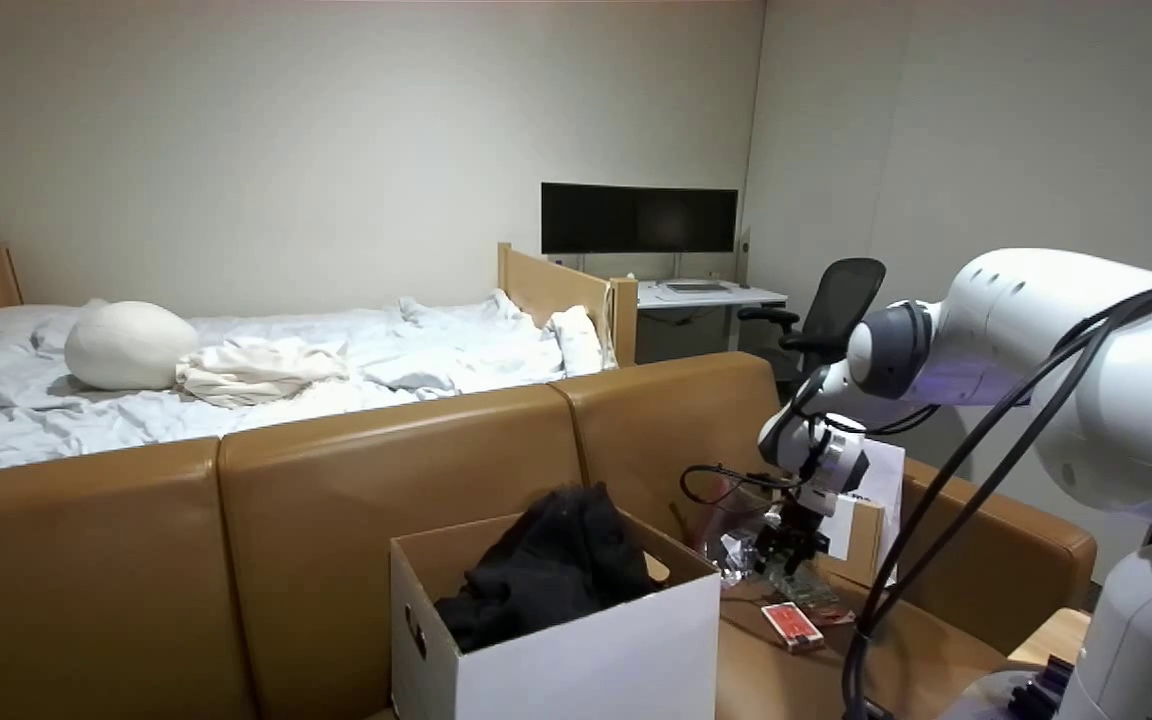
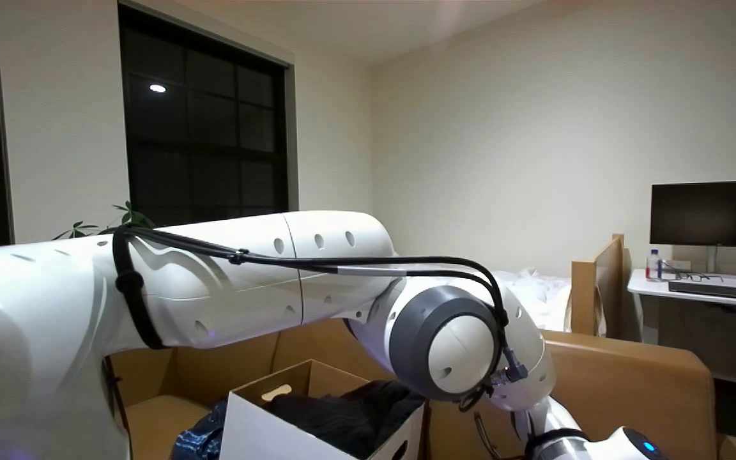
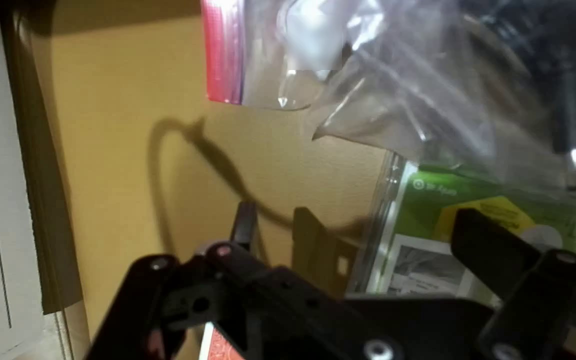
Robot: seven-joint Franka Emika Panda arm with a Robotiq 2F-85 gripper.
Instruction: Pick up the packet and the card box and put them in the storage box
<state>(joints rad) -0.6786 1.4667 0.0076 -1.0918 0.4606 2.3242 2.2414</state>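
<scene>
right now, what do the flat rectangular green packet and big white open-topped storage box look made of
Flat green packet: apparently glossy clear plastic over green print; its edge is see-through, with highlights. White storage box: probably matte cardboard, brown inside with handle holes.

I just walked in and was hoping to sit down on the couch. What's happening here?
A robot arm is here to put the green packet and the red card box into the white storage box. Its gripper hangs open over the packet's edge, holding nothing. Both items are on the couch, outside the storage box, which has black cloth in it. The packet looks likely to be picked up first.
</scene>
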